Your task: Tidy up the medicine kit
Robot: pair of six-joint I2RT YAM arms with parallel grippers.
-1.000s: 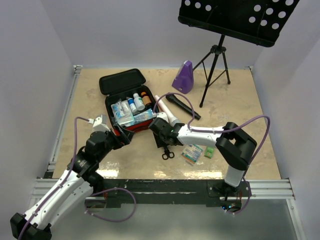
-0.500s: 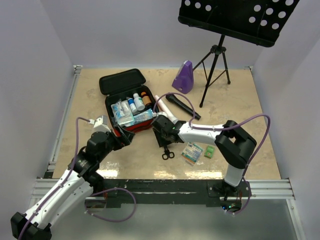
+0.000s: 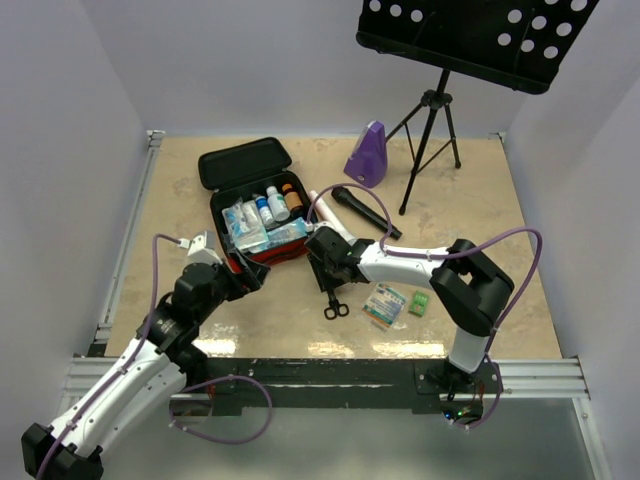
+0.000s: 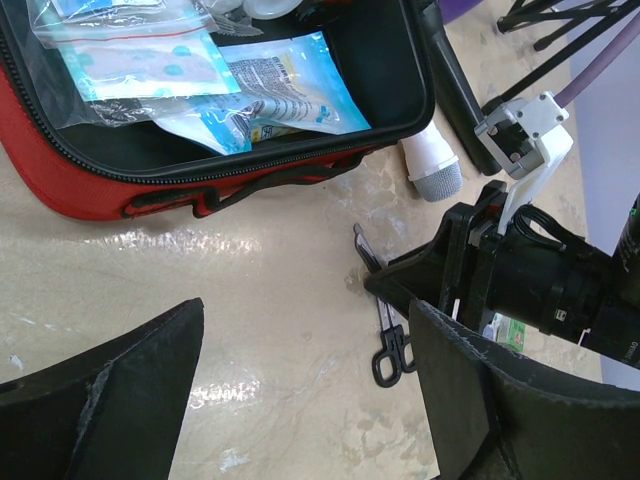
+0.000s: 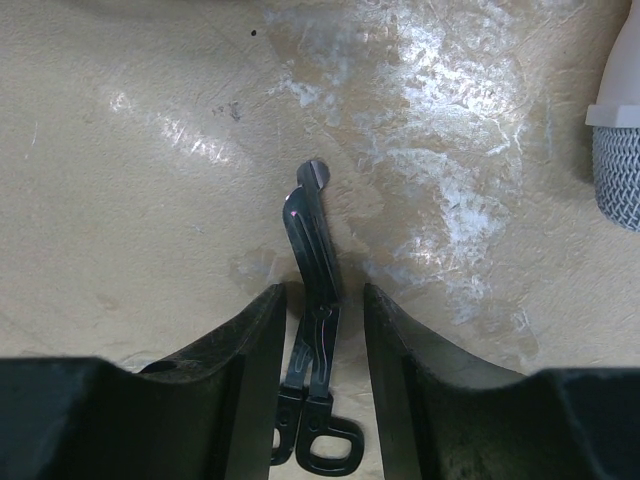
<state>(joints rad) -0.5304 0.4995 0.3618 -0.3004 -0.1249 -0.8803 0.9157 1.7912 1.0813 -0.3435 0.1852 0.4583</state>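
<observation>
1. the medicine kit (image 3: 245,165) is lying open at about 11 o'clock of the table centre in the top view, its lid laid back toward 12 o'clock. bottles (image 3: 275,203) and clear pouches (image 3: 258,232) are already being held in its black tray.
2. the scissors (image 5: 314,250) are lying flat on the table at roughly 5 o'clock of the kit, blades together. they are being straddled by the right gripper (image 5: 318,300), whose fingers are being kept narrowly apart on either side of the blades. whether a pad is already touching the metal cannot quite be told.
3. the left gripper (image 4: 305,330) is being held spread wide and empty at about 6 o'clock of the kit's red front wall.
4. a flat packet (image 3: 385,305) and a small green box (image 3: 419,303) are lying at 3 o'clock of the scissors, outside the kit.
5. the task is being judged partly done: scissors, packet and box are waiting to be packed, and the lid is not yet zipped.
</observation>
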